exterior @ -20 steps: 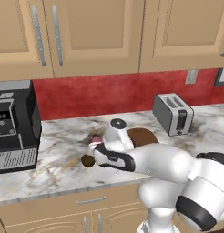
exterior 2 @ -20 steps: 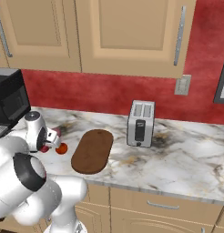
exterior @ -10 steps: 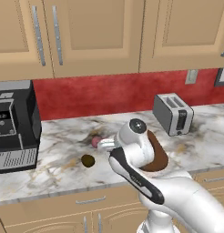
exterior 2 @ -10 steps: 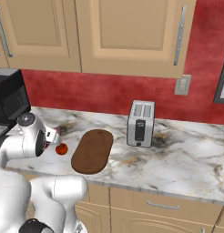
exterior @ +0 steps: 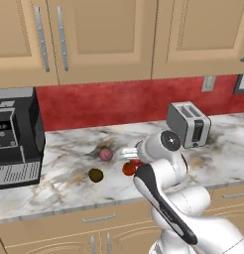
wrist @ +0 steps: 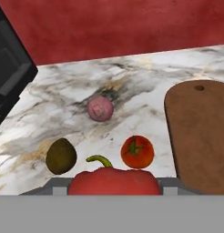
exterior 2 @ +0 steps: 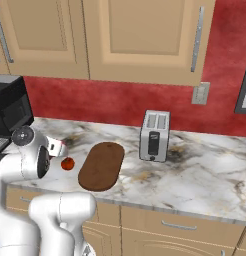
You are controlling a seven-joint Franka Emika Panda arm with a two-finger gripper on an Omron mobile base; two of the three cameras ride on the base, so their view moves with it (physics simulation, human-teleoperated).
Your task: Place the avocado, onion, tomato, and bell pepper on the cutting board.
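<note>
- The gripper [wrist: 113,191] is closed on the red bell pepper [wrist: 114,181]; in the hand view the pepper sits between the two finger tips, its curled green stem pointing up and away from the tool
- Just ahead of the gripper and a little to its right in the hand view lies the tomato [wrist: 137,152] — on the bare marble counter [wrist: 145,77], near the held pepper but apart from it
- Ahead and to the left of the tool rests the avocado [wrist: 61,156], dark olive-brown, also on the counter; farther out, beyond both, sits the pinkish onion [wrist: 100,108], well apart from the fingers
- The cutting board [wrist: 200,132] lies to the right of the gripper in the hand view, its rounded end with a small hole pointing away from the tool; none of the produce is on it
- In the left base view the tomato [exterior: 128,168] shows just beside the arm's wrist, with the avocado [exterior: 95,174] and onion [exterior: 106,154] farther left of the tool
- In the right base view the tomato [exterior 2: 68,163] lies between the arm and the cutting board [exterior 2: 101,165] — near the board's edge, not touching it
- A silver toaster [exterior 2: 154,135] stands beyond the board, on the far side from the gripper; a black coffee machine [exterior: 16,134] stands well off on the other side, past the onion
</note>
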